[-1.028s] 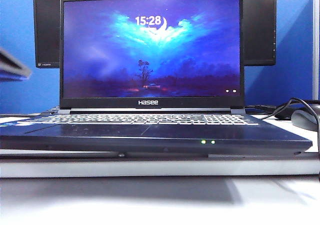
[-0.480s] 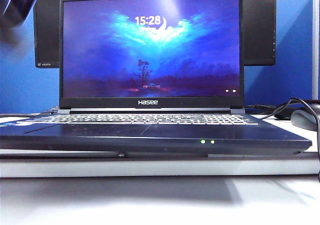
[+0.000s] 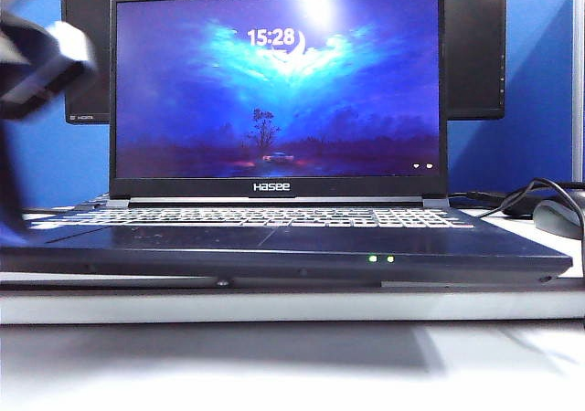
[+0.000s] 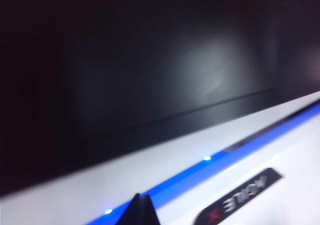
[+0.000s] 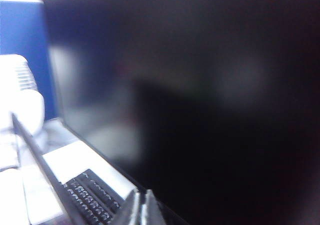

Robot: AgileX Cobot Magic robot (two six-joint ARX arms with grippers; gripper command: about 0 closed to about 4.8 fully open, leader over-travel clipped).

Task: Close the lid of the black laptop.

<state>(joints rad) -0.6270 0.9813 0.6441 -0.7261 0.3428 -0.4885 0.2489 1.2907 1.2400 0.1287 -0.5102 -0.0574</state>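
The black laptop (image 3: 274, 242) stands open in the exterior view. Its lid (image 3: 276, 91) is upright, with a lit blue screen and the Hasee logo below it. A blurred dark and white part of my left arm (image 3: 44, 64) hangs by the lid's upper left corner. In the left wrist view my left gripper (image 4: 142, 211) is shut on nothing, facing a dark panel. My right gripper (image 5: 140, 208) is also shut and empty, close to a large dark panel (image 5: 210, 95). It does not show in the exterior view.
A black monitor (image 3: 475, 55) stands right behind the lid. A mouse (image 3: 558, 217) and cables (image 3: 512, 196) lie at the right. The right wrist view shows a white-lettered keyboard (image 5: 92, 195) and a thin dark edge (image 5: 40, 165) beside it.
The blurred left arm rose from mid-left to the top left corner, then came lower and larger beside the lid's upper left corner. The laptop and its lid have not moved.
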